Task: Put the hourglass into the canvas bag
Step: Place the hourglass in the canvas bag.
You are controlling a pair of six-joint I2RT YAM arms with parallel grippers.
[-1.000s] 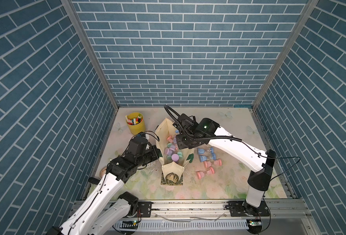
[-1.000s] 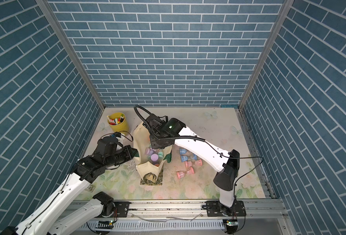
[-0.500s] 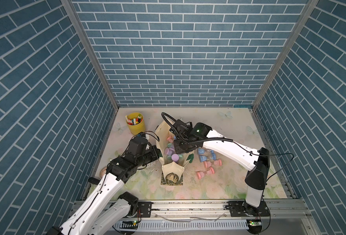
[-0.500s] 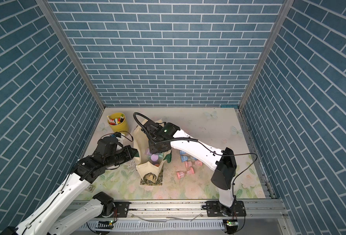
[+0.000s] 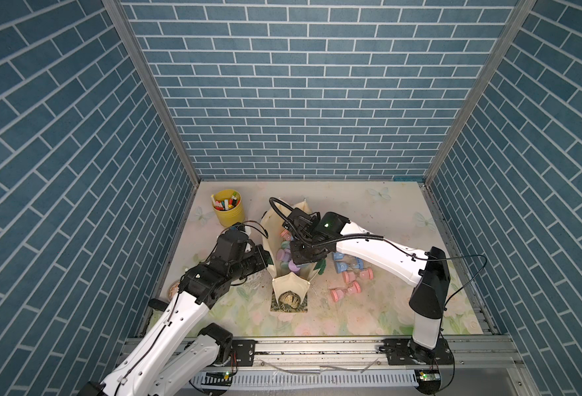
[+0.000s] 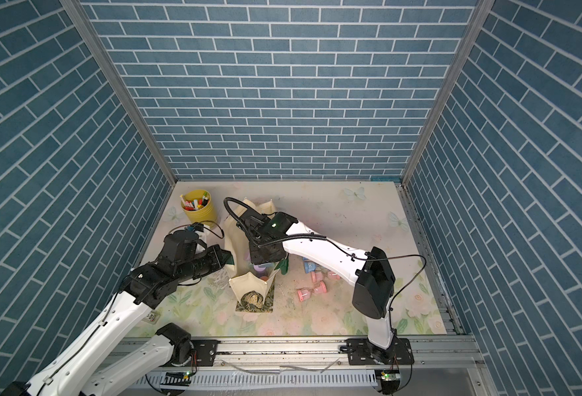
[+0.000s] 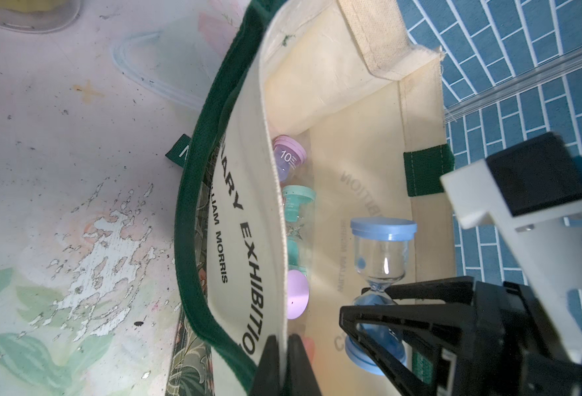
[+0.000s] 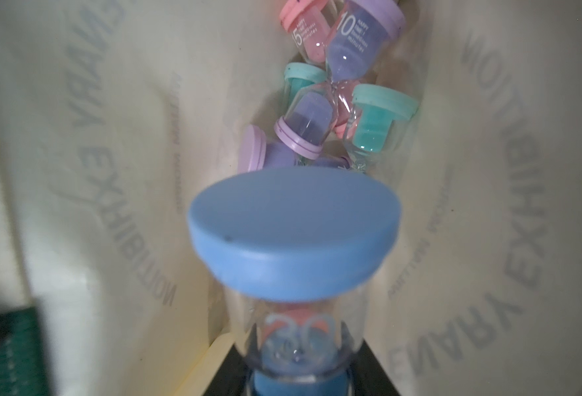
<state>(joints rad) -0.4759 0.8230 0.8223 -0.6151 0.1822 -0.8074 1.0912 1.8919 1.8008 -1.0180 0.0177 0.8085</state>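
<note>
The cream canvas bag (image 5: 288, 285) (image 6: 248, 287) stands open in the middle of the table. My left gripper (image 7: 284, 343) (image 5: 264, 260) is shut on its near rim (image 7: 245, 192), holding the mouth open. Inside the mouth, my right gripper (image 7: 368, 301) (image 8: 299, 380) (image 5: 302, 255) (image 6: 265, 255) is shut on a blue hourglass (image 7: 382, 247) (image 8: 294, 233) at its neck. The hourglass hangs above the bag's floor between the cream walls (image 8: 111, 137). Purple (image 8: 361, 34), teal (image 8: 375, 127) and pink (image 8: 303, 31) hourglasses lie deeper in the bag.
A yellow pen cup (image 5: 227, 212) (image 6: 200, 212) stands at the back left. Loose blue hourglasses (image 5: 344, 261) and pink hourglasses (image 5: 346, 291) lie on the table just right of the bag. Blue brick walls close in three sides.
My right gripper has come down and forward into the bag's mouth with the blue hourglass. The left arm and the bag have stayed put.
</note>
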